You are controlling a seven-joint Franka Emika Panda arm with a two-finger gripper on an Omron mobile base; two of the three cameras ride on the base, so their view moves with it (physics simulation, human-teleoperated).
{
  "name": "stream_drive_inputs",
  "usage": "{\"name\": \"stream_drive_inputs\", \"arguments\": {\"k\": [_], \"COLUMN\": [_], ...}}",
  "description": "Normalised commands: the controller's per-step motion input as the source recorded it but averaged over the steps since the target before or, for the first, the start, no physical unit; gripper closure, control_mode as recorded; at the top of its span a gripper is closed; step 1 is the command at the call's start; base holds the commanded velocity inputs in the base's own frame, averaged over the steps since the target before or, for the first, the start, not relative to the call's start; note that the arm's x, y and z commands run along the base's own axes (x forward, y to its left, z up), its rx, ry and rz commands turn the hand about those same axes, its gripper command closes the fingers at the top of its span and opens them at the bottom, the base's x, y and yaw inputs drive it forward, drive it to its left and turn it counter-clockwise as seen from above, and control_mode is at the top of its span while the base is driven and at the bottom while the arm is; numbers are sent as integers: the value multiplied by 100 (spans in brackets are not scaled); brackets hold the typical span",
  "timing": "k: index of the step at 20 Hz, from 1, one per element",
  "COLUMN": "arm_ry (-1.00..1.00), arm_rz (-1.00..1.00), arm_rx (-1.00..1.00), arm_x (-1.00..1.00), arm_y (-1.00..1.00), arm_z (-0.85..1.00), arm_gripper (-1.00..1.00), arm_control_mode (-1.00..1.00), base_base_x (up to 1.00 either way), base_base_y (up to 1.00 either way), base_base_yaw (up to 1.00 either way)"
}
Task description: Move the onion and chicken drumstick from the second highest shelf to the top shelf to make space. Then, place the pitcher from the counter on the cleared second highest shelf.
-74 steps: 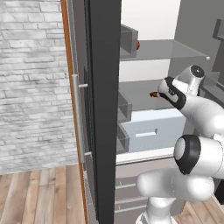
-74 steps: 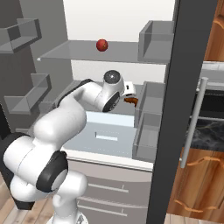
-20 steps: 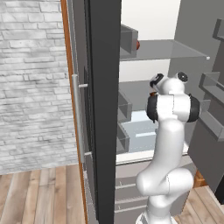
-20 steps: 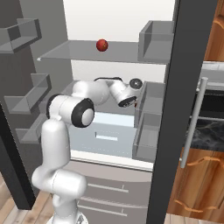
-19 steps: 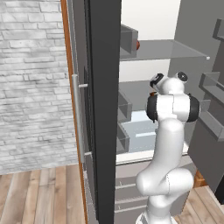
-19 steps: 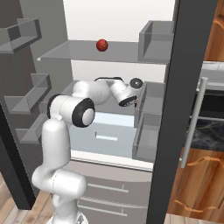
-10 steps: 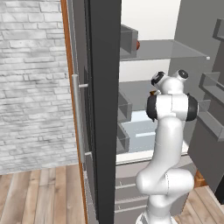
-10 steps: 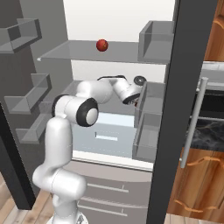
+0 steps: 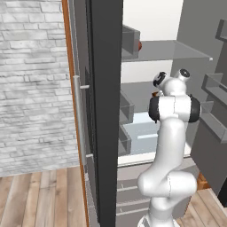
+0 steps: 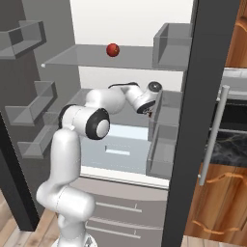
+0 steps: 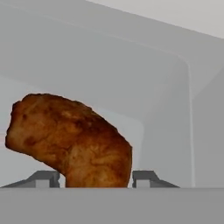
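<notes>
The chicken drumstick (image 11: 70, 138), reddish-brown, lies close up in the hand view between my gripper's (image 11: 95, 177) two fingertips, which stand open around it. In the right base view my gripper (image 10: 148, 111) reaches over the second highest shelf (image 10: 79, 100), right beside the door bins, where a sliver of the drumstick (image 10: 151, 115) shows. The onion (image 10: 113, 49), a red ball, rests on the translucent top shelf (image 10: 82, 58); its edge (image 9: 139, 45) peeks out behind a bin in the left base view. The pitcher is out of view. A strip of the black marble counter (image 10: 230, 144) shows at the right.
The fridge's dark door edge (image 9: 106, 111) stands left of the arm. Grey door bins (image 10: 166, 130) crowd the gripper's right side. A pale drawer (image 10: 118, 147) sits under the shelf. More door bins (image 10: 29, 111) hang on the left wall.
The fingers have come in around the chicken drumstick. The wrist has risen slightly and pushed deeper over the shelf. The onion has not moved.
</notes>
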Motion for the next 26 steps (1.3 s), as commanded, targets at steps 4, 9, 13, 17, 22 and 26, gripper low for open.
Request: {"name": "stream_drive_inputs", "arguments": {"k": [4, 9, 13, 17, 22, 26], "arm_ry": [0, 8, 5, 1, -5, -16], "arm_rz": [1, 6, 17, 18, 15, 7], "arm_rx": [-5, -3, 0, 0, 0, 0], "arm_x": [-8, -48, -85, -97, -97, -100], "arm_y": [28, 26, 41, 29, 23, 35], "arm_z": [-78, -57, -16, 9, 31, 66], "arm_gripper": [100, 100, 100, 100, 100, 100], "arm_control_mode": [-100, -100, -100, -100, -100, -100], "base_base_x": [0, 0, 0, 0, 0, 0], "base_base_y": [0, 0, 0, 0, 0, 0], "base_base_yaw": [0, 0, 0, 0, 0, 0]}}
